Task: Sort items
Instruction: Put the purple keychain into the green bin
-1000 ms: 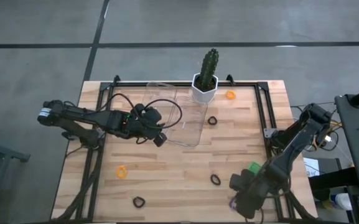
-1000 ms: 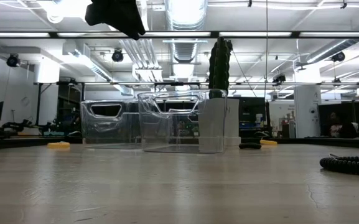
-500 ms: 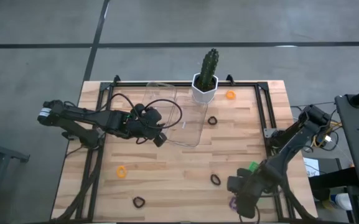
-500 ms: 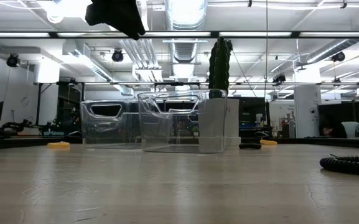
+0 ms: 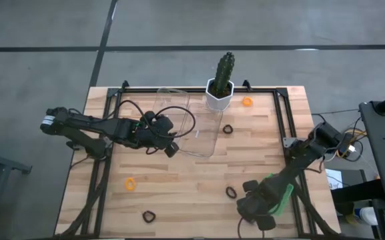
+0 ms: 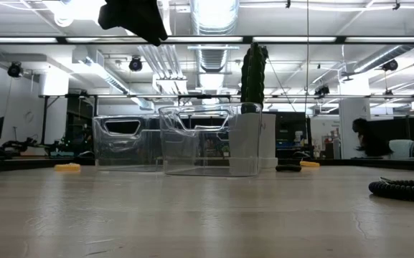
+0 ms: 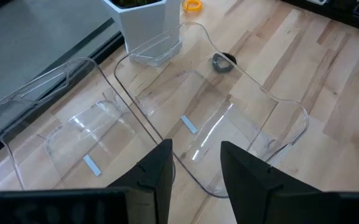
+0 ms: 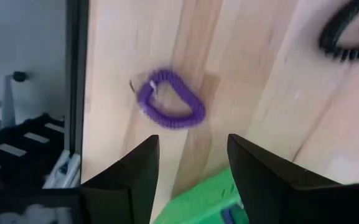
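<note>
A workshop with a grey concrete floor surrounds a light wooden desk (image 5: 179, 180), where two clear plastic trays (image 5: 195, 127) sit at the far middle beside a cactus in a white pot (image 5: 220, 90). The items lie scattered: an orange loop (image 5: 247, 101) at the far right, a black loop (image 5: 227, 129) just right of the trays, an orange loop (image 5: 130, 183) near left, a black loop (image 5: 149, 216) at the near edge and another black loop (image 5: 231, 193) near the right arm. The right claw (image 5: 255, 210) hangs low over the near right part of the desk, fingers spread and empty, and its wrist camera looks down on a purple loop (image 8: 170, 99) lying flat on the wood just ahead of the fingers, beside a green object (image 8: 210, 196). The left claw (image 7: 195, 165) waits, open and empty, over the left-hand side of the clear trays. The step in hand appears to be the approach to the purple loop; next the right claw would need to descend, straddle the loop's thin rim and close.
</note>
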